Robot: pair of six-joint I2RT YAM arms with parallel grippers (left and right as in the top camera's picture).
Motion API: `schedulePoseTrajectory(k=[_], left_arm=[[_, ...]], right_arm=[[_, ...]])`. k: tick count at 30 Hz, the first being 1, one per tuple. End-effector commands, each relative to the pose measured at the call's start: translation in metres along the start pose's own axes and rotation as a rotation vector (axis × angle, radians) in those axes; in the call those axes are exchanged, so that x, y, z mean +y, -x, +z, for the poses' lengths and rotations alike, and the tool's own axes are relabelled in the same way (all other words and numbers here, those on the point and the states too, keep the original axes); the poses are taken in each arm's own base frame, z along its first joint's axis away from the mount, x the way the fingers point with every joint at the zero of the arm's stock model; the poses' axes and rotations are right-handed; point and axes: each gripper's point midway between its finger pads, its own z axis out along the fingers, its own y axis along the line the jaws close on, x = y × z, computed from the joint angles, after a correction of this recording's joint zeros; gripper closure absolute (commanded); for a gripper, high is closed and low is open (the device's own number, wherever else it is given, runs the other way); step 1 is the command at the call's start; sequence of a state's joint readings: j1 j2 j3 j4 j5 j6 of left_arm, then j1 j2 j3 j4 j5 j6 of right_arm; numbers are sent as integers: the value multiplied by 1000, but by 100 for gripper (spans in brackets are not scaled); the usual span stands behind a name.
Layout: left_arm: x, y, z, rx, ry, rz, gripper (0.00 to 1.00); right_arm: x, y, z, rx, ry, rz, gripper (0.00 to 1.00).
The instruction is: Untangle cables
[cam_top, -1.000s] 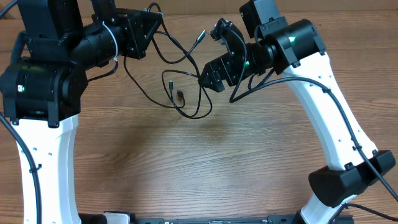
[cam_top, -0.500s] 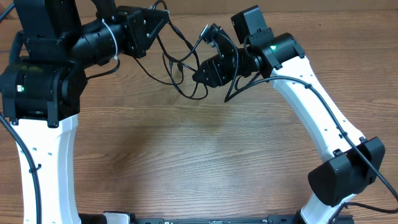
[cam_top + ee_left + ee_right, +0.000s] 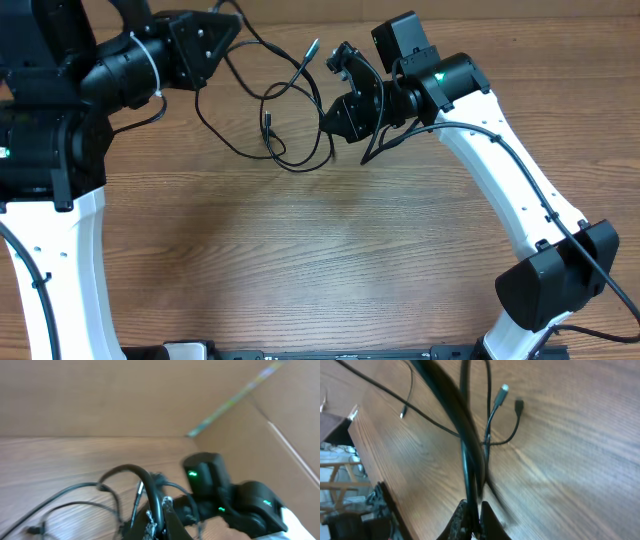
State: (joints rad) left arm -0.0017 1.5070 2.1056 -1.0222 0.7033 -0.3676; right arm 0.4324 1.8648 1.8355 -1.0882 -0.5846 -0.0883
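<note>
Both claws are pinched shut on strands of the thin black cables with small silvery plug tips (image 3: 272, 125), which hang in a loose snarl between the two arms and trail onto the far part of the brown wood-grain table (image 3: 300, 260). The left gripper (image 3: 161, 515) clamps one cord at its end of the bundle, and the right gripper (image 3: 472, 517) grips a cluster of cords at the other. We judge the job barely begun: the loops cross one another in the middle, one cord lies apart from the rest, and the others have yet to be pulled free. We can read no brand, label or writing anywhere; only small green lights glow on the arms.
</note>
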Motion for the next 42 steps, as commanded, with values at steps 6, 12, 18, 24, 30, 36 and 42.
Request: schedulePoseTrajectory(k=[6,12,18,24,30,36,42], left_arm=[[71,9,-33,-96,453,10,96],[115,-1,-62,-91,748,-15,96],[153,-13,-84,-46,995,-28,96],[174,-32,-65,74,1018,-57,96],[181,-55,-19,248,892,-28,96],[167,-78,26,411,679,92,95],[143,-95,53,493,514,180,78]], right_arm=[[-68,-21,-55,-16,-265,340,96],[-103,-41,-120,-74,-385,519,96],[-110,-48,-192,-234,-404,655,96],[-49,-26,-242,-417,-67,554,96],[-4,-21,-263,-481,117,472,96],[-7,-26,-264,-482,52,481,96],[-7,-33,-249,-422,7,503,96]])
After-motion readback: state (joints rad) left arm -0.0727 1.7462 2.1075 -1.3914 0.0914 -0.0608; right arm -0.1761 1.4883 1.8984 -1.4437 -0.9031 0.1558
